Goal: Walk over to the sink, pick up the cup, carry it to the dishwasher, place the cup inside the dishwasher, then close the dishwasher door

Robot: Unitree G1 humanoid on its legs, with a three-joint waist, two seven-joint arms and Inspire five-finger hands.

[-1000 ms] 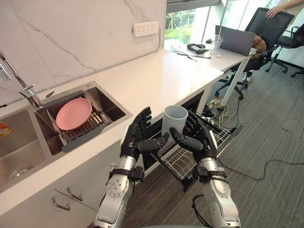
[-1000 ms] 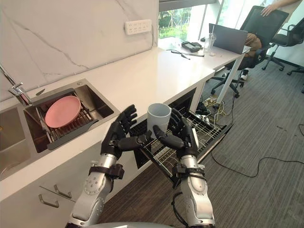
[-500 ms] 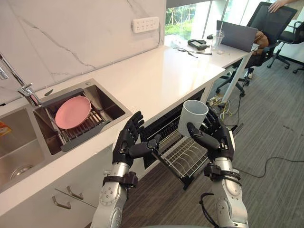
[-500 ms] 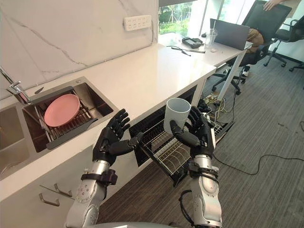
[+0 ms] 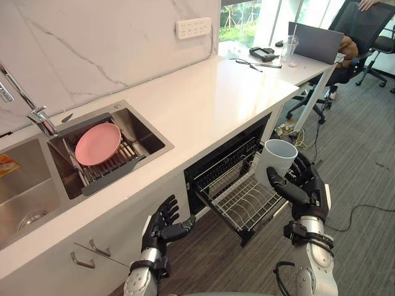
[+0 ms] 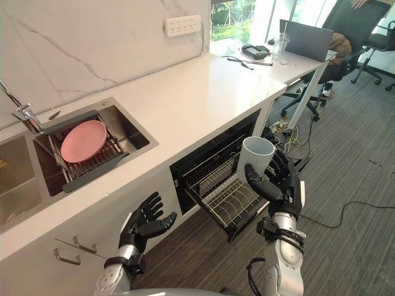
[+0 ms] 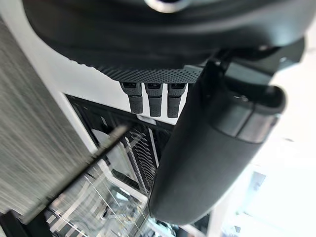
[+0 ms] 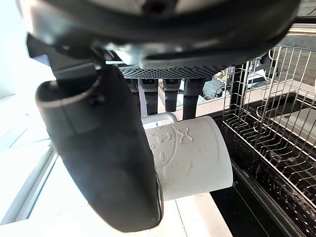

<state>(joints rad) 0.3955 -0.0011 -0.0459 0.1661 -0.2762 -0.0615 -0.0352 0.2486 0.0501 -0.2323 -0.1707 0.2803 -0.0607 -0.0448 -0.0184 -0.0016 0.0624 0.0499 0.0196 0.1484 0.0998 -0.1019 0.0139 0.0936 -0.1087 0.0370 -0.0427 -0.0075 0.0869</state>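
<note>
Holding embossed white cup (image 5: 274, 163) in curled right hand (image 5: 307, 189), near dishwasher rack (image 5: 241, 200), left hand (image 5: 159, 228) spread, empty

Back wall (image 5: 92, 43): white marble-look slab with thin grey veins. A white socket strip (image 5: 192, 28) is fixed high on it, toward the window end. A long white bench (image 5: 210, 98) runs along the wall. Below it are white cabinet fronts (image 5: 117, 228) with slim metal handles (image 5: 83, 262).

Window (image 5: 244, 13) past the wall's end: green foliage outside, bright daylight coming in. A white desk (image 5: 308, 65) continues from the bench's far end, with a grey laptop (image 5: 315, 42) open on it. A black office chair (image 5: 361, 21) stands behind the desk.

Floor (image 5: 364, 142): grey wood-grain planks, evenly lit.
</note>
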